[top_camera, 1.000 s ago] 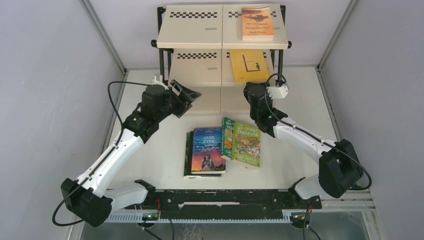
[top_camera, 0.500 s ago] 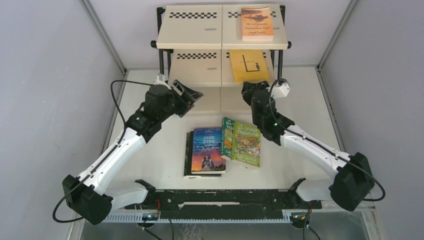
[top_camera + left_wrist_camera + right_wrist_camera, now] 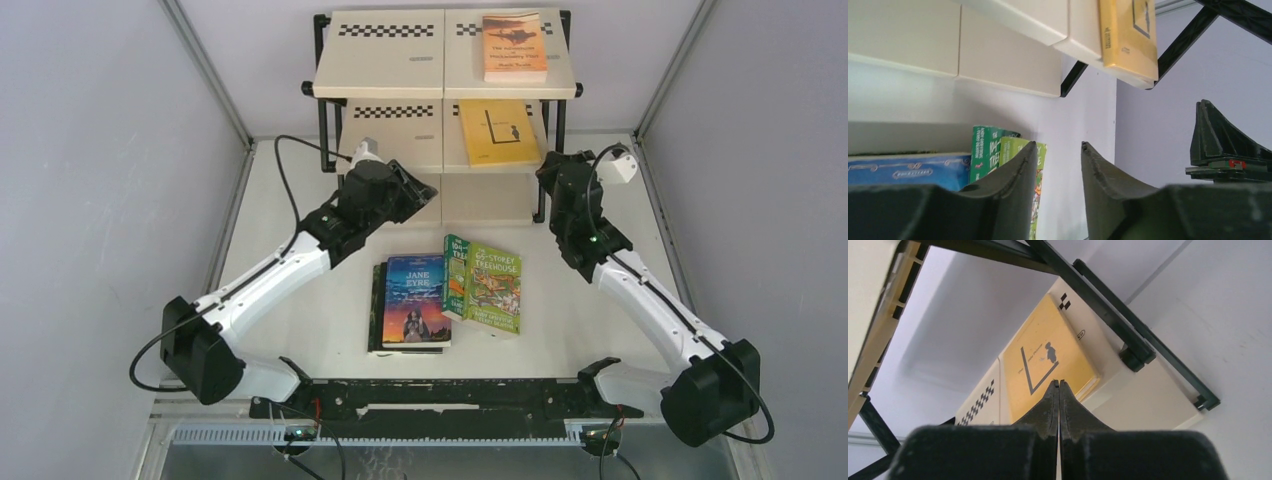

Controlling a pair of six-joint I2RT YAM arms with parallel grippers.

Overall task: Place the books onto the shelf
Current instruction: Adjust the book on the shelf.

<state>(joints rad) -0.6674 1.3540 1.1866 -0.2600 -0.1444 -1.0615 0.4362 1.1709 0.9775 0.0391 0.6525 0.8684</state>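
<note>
The shelf stands at the back of the table. An orange book lies on its top board and a yellow book on the middle board. On the table lie the blue "Jane Eyre", stacked on a dark book, and two green books, one overlapping the other. My left gripper hovers in front of the lowest board, open and empty. My right gripper is by the shelf's right post, shut on nothing, with the yellow book beyond its tips.
Grey walls close in the table on the left, right and back. The shelf's black frame post stands just beside my right gripper. A black rail runs along the near edge between the arm bases.
My left arm has swung right to the middle, in front of the shelf, and its jaws have narrowed. My right arm has pulled back rightward from the yellow book and shut.
</note>
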